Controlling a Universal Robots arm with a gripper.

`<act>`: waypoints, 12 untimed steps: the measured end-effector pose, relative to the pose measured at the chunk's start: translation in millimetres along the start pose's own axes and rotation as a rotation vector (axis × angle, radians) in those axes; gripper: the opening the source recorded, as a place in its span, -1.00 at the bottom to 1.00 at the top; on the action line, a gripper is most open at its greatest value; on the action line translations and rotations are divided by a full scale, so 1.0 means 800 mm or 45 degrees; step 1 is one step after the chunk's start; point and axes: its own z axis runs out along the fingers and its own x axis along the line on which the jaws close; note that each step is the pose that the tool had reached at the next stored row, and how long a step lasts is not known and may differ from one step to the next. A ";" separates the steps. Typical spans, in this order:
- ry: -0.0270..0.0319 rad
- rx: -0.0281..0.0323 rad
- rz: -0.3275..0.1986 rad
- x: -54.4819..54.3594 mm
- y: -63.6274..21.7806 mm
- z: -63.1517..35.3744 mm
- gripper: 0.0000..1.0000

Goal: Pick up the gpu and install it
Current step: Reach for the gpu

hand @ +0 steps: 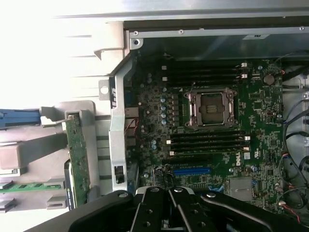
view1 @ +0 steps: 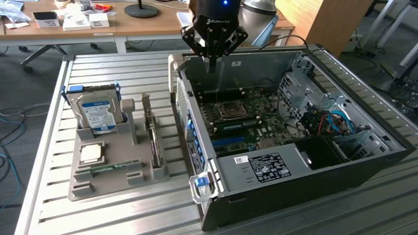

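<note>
- Plainly, the pick-up step is in hand and not yet done: the claw [view1: 210, 64] hangs above the open computer case [view1: 375, 144], near its rear wall, with its fingers pressed together and holding nothing.
- The gpu [view1: 152, 139] stands on edge in a slot of the grey holder [view1: 85, 191] on the bench [view1: 130, 215]. It is just beside the case, on the exterior view's left, and well apart from the claw.
- By my judgement, the grasp calls for the claw to spread its fingers and come squarely over the card's thin top edge. The card is narrow and the holder's posts stand close beside it.
- The holder also carries a hard drive [view1: 98, 113] standing upright with a blue-and-white label, a processor chip [view1: 91, 152] lying flat, and a memory stick [view1: 112, 168] in a low slot.
- The case holds the motherboard [hand: 217, 159]. Its processor socket [hand: 211, 108] looks empty, a blue expansion slot [hand: 191, 170] lies bare, and cables [view1: 330, 122] cluster by the drive cage.
</note>
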 end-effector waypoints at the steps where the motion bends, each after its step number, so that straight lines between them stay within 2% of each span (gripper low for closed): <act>1: 0.0000 0.0000 0.000 0.001 0.000 0.000 -0.79; 12: -0.0001 0.0003 0.000 0.014 -0.001 0.000 -0.79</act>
